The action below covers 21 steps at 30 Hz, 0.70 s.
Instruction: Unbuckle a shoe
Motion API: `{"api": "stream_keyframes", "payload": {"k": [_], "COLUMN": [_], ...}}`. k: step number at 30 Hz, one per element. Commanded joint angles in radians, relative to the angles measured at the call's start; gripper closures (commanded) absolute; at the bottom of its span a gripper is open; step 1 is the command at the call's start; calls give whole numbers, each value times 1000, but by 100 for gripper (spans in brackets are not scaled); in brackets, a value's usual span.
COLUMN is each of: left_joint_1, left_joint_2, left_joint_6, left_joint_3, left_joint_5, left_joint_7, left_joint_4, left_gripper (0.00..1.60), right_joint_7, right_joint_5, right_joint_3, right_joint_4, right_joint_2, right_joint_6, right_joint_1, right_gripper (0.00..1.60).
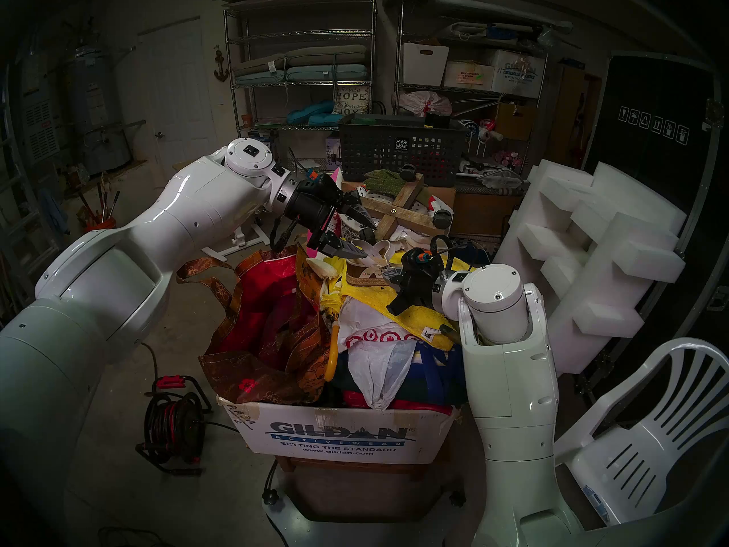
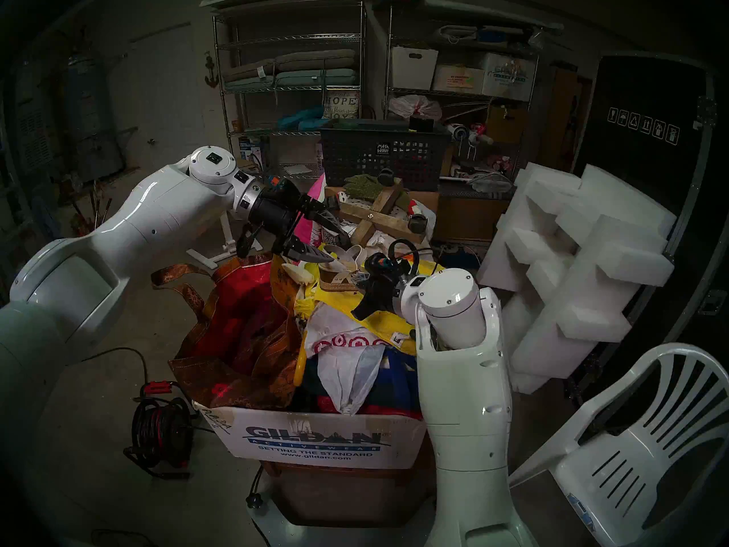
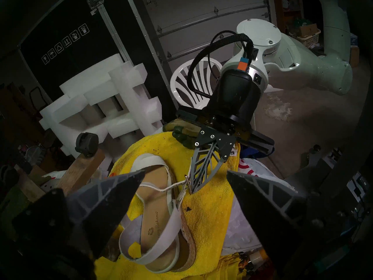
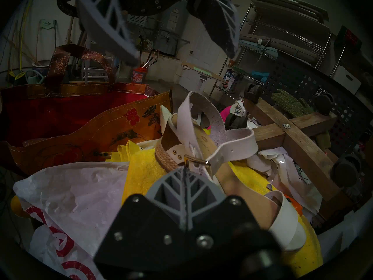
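The shoe (image 3: 153, 223) is a cream strappy sandal with a tan footbed and a woven sole, lying on a yellow towel (image 3: 207, 217) on top of the piled box. My right gripper (image 4: 184, 168) is shut, its tips pinching the thin strap at the small metal buckle (image 4: 196, 161); that strap looks pulled taut. The holed ankle strap (image 4: 232, 150) runs through the buckle. My left gripper (image 3: 185, 172) hovers open just above the heel end, holding nothing. Both head views show the shoe (image 1: 371, 274) between my left gripper (image 1: 365, 238) and right gripper (image 1: 388, 276).
A wooden cross frame with casters (image 1: 406, 214) and green gloves (image 1: 384, 177) lie behind the shoe, before a black mesh basket (image 1: 398, 151). A red tote (image 1: 268, 297) fills the left of the Gildan box (image 1: 339, 439). Foam blocks (image 1: 591, 250) and a white chair (image 1: 651, 435) stand to the right.
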Motion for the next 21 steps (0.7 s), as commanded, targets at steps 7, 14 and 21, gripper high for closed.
{"api": "stream_keyframes", "payload": {"k": [7, 14, 21], "left_joint_1": [-103, -119, -131], "left_joint_2": [-75, -90, -116], "left_joint_6": [-110, -172, -252], "left_joint_3": [56, 86, 115], "left_joint_5": [63, 79, 101], "left_joint_7": [2, 2, 2], "left_joint_4": [55, 65, 103], "left_gripper": [46, 33, 30], "right_joint_7": [1, 1, 1], "right_joint_5": [6, 5, 6], "right_joint_3": [-3, -3, -3], "right_joint_4": [-19, -19, -20], "right_joint_2": [-2, -2, -2], "right_joint_6": [0, 0, 1], "right_joint_1": [12, 12, 12], "right_gripper": [160, 160, 160]}}
